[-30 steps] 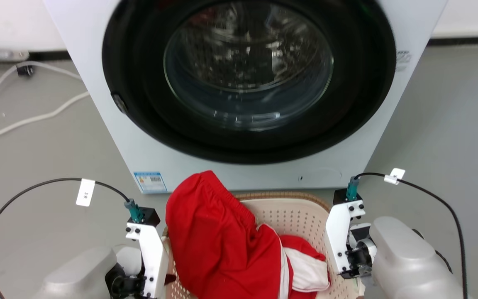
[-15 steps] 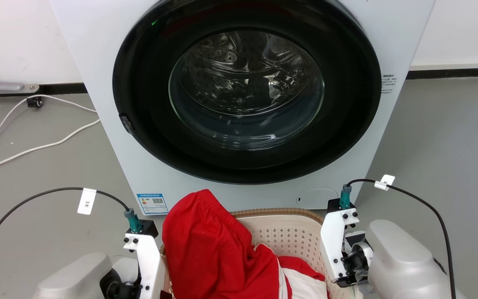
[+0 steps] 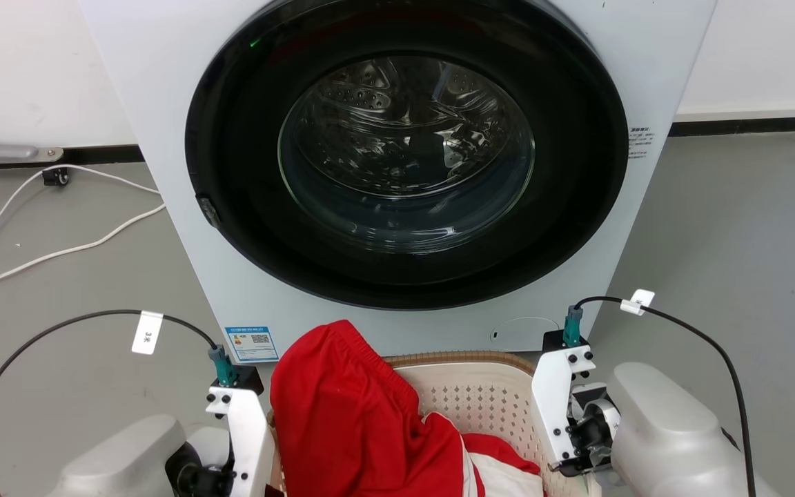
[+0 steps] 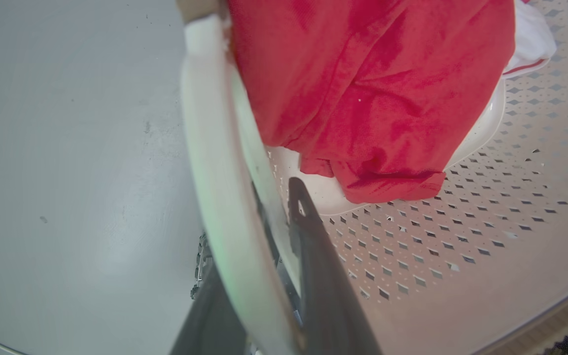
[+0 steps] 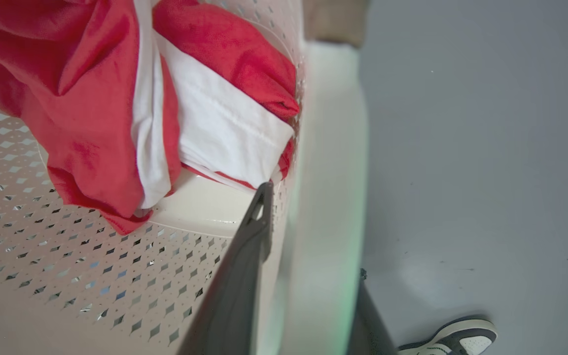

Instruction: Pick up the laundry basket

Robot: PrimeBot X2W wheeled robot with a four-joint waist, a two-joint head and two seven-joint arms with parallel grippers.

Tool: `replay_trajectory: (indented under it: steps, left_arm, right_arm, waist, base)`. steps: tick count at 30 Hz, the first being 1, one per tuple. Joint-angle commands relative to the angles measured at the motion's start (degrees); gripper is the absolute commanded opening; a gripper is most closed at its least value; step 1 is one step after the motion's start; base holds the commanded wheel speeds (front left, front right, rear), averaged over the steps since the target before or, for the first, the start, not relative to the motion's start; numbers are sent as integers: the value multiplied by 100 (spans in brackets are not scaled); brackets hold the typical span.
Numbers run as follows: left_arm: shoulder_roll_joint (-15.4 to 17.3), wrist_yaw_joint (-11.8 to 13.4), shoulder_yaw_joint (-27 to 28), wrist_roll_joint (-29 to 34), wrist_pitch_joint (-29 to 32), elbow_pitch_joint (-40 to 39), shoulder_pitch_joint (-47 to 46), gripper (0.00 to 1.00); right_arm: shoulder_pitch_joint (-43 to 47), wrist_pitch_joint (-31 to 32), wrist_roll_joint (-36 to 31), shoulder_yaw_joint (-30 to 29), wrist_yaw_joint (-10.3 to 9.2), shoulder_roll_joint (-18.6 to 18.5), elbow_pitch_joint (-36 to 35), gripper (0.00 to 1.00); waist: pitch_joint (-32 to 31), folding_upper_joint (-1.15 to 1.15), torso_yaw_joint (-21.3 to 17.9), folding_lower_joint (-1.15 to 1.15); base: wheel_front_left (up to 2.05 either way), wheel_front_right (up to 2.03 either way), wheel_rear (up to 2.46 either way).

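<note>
The laundry basket (image 3: 480,397) is cream with perforated walls and a brown braided rim, and stands at the foot of the washer in the head view. A red garment (image 3: 349,421) and a red-and-white one (image 5: 225,128) lie in it. In the left wrist view my left gripper (image 4: 259,231) is shut on the basket's white loop handle (image 4: 210,162), one finger inside the wall and one outside. My right gripper (image 5: 313,231) clamps the opposite white handle (image 5: 328,197) the same way. In the head view the fingertips are hidden below the wrists.
The white front-loading washer (image 3: 163,138) with its shut dark round door (image 3: 404,152) rises just behind the basket. White cables (image 3: 59,248) lie on the grey floor at the left. A person's shoe (image 5: 456,337) stands on the floor beside the right handle.
The whole head picture has shifted downward, so the camera has moved. Both grippers stay on the basket's handles and the clothes lie as before.
</note>
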Motion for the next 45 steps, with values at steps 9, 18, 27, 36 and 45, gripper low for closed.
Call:
replay_trajectory:
  steps: [9, 18, 27, 36, 45]
  left_arm:
    - [99, -18, -28, 139, 29, 137, -231, 0]
    - [44, -18, -33, 133, -21, 194, -281, 0]
    - [22, -18, -35, 100, 14, 227, -298, 0]
    - [12, -18, -38, 101, -12, 234, -275, 0]
    - [25, -18, -38, 95, 14, 240, -252, 0]
  right_arm:
    - [-209, -132, 59, 126, 47, -122, 65, 0]
    - [-241, -291, 210, 236, 46, -120, 23, 0]
    - [-270, -352, 325, 366, 46, -115, 66, 0]
    - [-313, -410, 411, 506, 46, -114, 141, 0]
    - [-329, -400, 475, 580, 45, -113, 197, 0]
  waist:
    - [7, 0, 13, 0]
    - [7, 0, 25, 0]
    - [20, 0, 35, 0]
    - [30, 0, 44, 0]
    - [40, 0, 49, 0]
  base:
    - [0, 0, 0]
    - [0, 0, 0]
    - [0, 0, 0]
    - [0, 0, 0]
    - [0, 0, 0]
